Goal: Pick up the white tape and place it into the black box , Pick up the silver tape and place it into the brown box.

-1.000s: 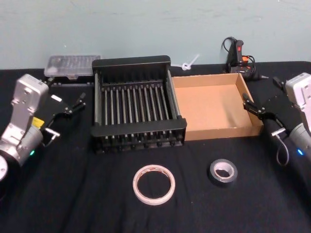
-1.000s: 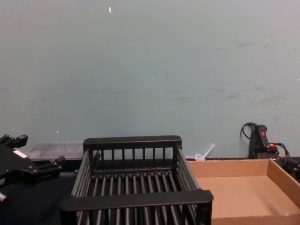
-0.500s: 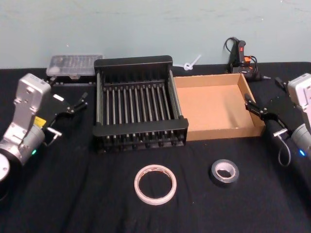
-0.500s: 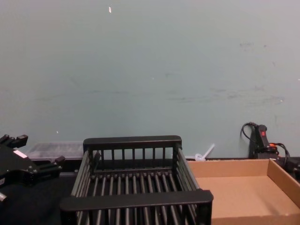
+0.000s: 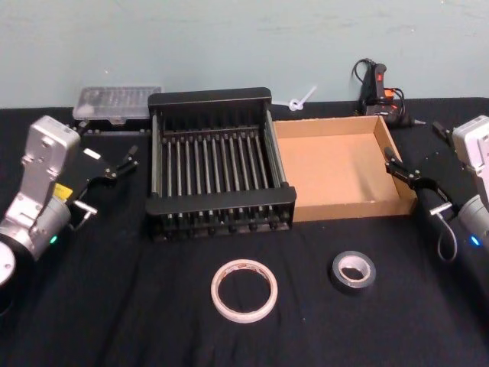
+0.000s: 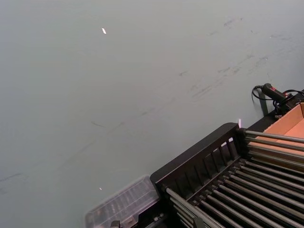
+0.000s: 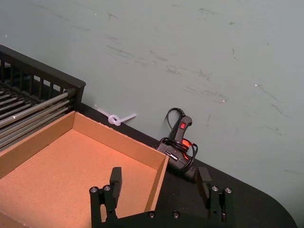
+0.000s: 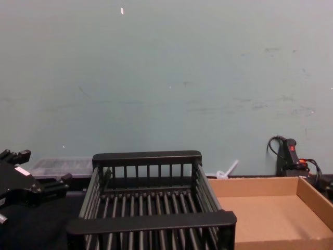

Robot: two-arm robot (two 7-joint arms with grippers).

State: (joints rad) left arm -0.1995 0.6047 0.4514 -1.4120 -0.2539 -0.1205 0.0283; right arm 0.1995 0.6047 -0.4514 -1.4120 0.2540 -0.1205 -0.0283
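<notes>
The white tape [image 5: 243,290] lies flat on the black cloth near the front, with the smaller silver tape [image 5: 353,271] to its right. Behind them the black box [image 5: 221,204] stands beside the brown box [image 5: 332,172]; neither holds anything. My left gripper [image 5: 103,145] hovers open to the left of the black box [image 8: 151,221] and holds nothing; the chest view shows the left gripper [image 8: 41,166] at its lower left. My right gripper [image 5: 416,147] is open off the brown box's right wall. In its wrist view the right gripper [image 7: 159,178] frames the brown box's [image 7: 71,161] corner.
A clear plastic case [image 5: 114,101] sits behind the black box at the back left. A white zip tie [image 5: 298,99] and a black corded tool with a red switch [image 5: 376,82] lie by the wall behind the brown box. Bare cloth surrounds both tapes.
The head view has shifted a few pixels. Both arms hold their places with fingers open, and both tapes lie where they were.
</notes>
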